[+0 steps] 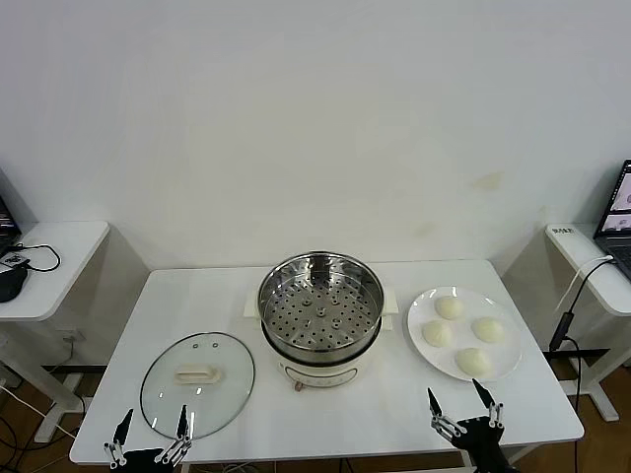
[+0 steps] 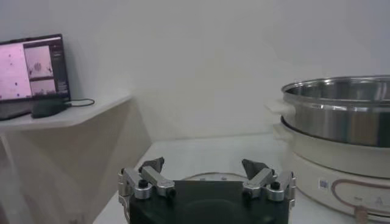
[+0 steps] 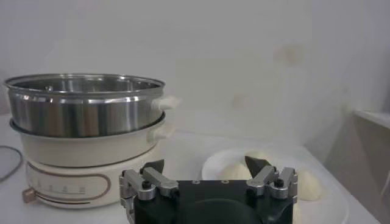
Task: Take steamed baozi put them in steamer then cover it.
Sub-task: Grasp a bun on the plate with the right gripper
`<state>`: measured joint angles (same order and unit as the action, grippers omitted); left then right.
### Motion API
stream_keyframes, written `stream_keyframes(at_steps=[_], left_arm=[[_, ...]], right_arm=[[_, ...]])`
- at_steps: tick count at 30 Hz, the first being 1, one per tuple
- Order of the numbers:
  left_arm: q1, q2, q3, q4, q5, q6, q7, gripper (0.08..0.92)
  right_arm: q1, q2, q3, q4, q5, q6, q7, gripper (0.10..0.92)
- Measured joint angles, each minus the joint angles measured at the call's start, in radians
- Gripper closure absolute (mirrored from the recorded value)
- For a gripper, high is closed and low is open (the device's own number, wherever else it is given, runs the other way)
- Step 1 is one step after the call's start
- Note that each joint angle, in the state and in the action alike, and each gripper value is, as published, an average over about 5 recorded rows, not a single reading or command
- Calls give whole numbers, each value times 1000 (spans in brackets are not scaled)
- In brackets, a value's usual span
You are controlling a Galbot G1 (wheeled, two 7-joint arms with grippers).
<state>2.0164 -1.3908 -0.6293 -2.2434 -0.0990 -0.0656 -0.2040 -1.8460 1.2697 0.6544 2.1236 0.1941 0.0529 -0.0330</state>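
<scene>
I see the round stainless-steel steamer [image 1: 320,313] on its cream-white base at the middle of the white table [image 1: 207,296], uncovered, its perforated tray bare. Four smooth cream-white baozi [image 1: 437,333] sit on a flat white plate [image 1: 426,304] to its right. The round clear glass cover [image 1: 197,383] with its cream oblong handle lies flat on the table to the steamer's left. My left gripper [image 1: 152,426] hangs at the near table edge just by the cover, fingers spread wide and empty; my right gripper [image 1: 458,400] hangs near the plate, equally wide, holding nothing.
</scene>
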Motion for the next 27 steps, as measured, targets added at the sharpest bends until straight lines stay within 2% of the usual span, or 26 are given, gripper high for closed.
stream_keyframes(at_steps=[7,14,21,27], left_arm=[[-9,7,-11,-28,21,68,10,177],[-31,4,-13,-52,66,127,41,177],[-47,-4,-10,-59,118,149,67,177],[-58,-13,-8,-63,152,165,81,177]], right_arm=[[51,-46,56,-4,-34,-59,13,203],[185,-183,128,-61,-136,-162,-14,203],[396,-378,109,-211,-292,-206,-120,203],[660,-535,-43,-389,-421,-181,-275,203]])
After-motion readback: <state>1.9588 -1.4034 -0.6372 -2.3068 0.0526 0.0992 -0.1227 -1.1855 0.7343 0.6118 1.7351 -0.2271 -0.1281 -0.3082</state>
